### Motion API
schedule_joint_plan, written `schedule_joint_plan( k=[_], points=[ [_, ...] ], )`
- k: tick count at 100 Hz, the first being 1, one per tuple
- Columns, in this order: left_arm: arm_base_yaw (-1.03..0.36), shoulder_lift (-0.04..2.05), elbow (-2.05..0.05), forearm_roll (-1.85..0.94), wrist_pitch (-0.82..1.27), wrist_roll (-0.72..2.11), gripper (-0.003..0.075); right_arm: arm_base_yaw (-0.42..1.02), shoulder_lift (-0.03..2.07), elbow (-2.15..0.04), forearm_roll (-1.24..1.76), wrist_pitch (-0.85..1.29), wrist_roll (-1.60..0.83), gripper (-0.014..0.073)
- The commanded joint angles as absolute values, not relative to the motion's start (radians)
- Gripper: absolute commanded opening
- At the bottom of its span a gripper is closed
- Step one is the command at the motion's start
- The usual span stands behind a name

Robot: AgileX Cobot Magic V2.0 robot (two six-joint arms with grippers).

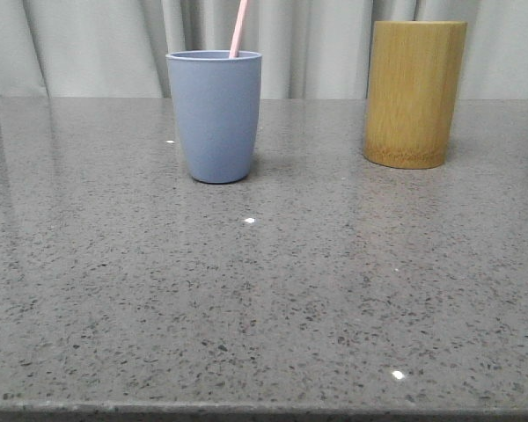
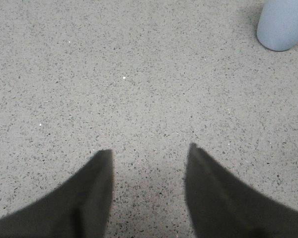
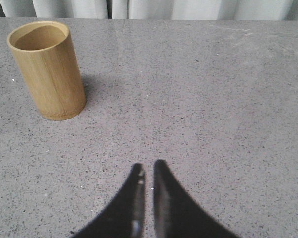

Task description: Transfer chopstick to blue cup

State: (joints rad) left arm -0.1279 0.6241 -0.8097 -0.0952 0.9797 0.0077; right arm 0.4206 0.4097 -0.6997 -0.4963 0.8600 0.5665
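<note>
Chopstick (image 1: 238,28) stands inside the blue cup (image 1: 215,116), leaning against the rim, its upper end running out of the front view. Blue cup is upright on the grey speckled desk (image 1: 264,290), toward the far edge, left of centre. Bamboo cup (image 1: 414,93) is upright near the far edge, right of centre, well apart from the blue cup; the right wrist view shows nothing inside it.

Left gripper (image 2: 149,153): fingers released, spread wide, nothing between them, hanging over bare desk; base of the blue cup sits well apart from it.

Right gripper (image 3: 148,171): fingers clenched to a narrow slit, grasping nothing, over bare desk, bamboo cup well apart.
</note>
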Motion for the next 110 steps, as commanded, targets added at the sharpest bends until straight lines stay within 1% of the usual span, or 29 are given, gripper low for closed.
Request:
schedule_joint_plan(
  k=[1,9,11,94,102,110],
  points=[
    [-0.126,0.626,-0.834,-0.109,0.918,0.0,0.0134,0.416,0.417,-0.721,-0.54,0.801,0.568,-0.0064],
    [-0.126,0.626,-0.834,-0.109,0.918,0.0,-0.0003,0.416,0.417,-0.721,-0.538,0.802,0.568,-0.0067],
    [-0.126,0.626,-0.834,-0.109,0.918,0.0,-0.0018,0.416,0.417,-0.721,-0.538,0.802,0.568,-0.0067],
    [-0.126,0.626,-0.831,-0.107,0.918,0.0,-0.0019,0.416,0.417,-0.721,-0.538,0.802,0.568,-0.0067],
    [-0.126,0.615,-0.811,-0.074,0.846,0.0,-0.0019,0.416,0.417,-0.721,-0.538,0.802,0.568,-0.0067],
    [-0.126,0.578,-0.754,-0.074,0.679,0.0,-0.0019,0.416,0.417,-0.721,-0.538,0.802,0.568,-0.0067]
  ],
)
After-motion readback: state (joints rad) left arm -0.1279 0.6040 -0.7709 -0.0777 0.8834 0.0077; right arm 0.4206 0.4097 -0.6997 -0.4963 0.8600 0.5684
